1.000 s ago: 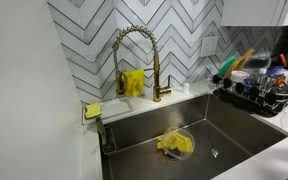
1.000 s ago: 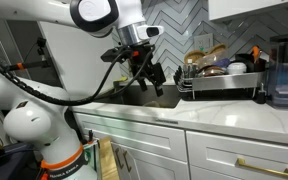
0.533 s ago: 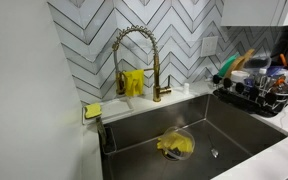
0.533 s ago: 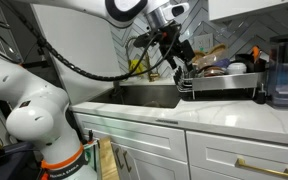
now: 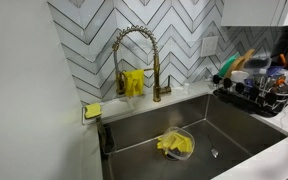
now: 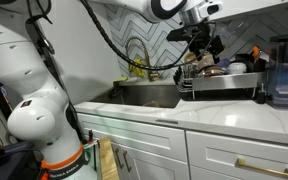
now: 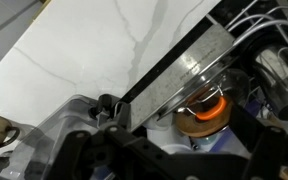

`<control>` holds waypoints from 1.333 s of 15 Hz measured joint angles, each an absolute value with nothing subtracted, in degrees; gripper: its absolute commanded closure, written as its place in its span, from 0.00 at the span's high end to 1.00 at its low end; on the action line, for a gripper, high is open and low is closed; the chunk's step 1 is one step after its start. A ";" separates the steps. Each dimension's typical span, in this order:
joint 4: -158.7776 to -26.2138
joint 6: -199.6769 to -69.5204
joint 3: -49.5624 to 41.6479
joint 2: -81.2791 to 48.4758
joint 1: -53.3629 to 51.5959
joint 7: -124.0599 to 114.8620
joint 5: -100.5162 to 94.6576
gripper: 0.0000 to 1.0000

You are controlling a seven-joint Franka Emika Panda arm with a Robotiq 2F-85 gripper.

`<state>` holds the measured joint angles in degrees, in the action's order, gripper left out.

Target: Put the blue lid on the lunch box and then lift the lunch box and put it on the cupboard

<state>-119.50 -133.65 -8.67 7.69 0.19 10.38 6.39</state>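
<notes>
A clear lunch box (image 5: 175, 144) lies in the steel sink (image 5: 234, 125) with something yellow inside it. A blue piece that may be the lid (image 5: 266, 76) sits among the dishes in the dish rack (image 5: 254, 97). My gripper (image 6: 206, 45) hangs over the near end of the dish rack (image 6: 222, 84), far from the lunch box. Its fingers look spread and hold nothing. In the wrist view the gripper (image 7: 174, 150) is above the rack's metal rim (image 7: 189, 62) and a round wooden piece with an orange ring (image 7: 206, 112).
A gold faucet (image 5: 136, 55) arches over the sink with a yellow cloth (image 5: 134, 82) hanging on it. A yellow sponge (image 5: 92, 110) lies at the sink's corner. A white marble counter (image 6: 184, 112) runs along the front above the cupboard doors (image 6: 154, 155).
The arm has swung from over the sink across to above the dish rack and risen. Nothing in the sink has moved.
</notes>
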 measured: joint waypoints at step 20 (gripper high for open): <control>-103.44 -129.96 -6.13 -8.14 3.52 11.03 34.00 0.70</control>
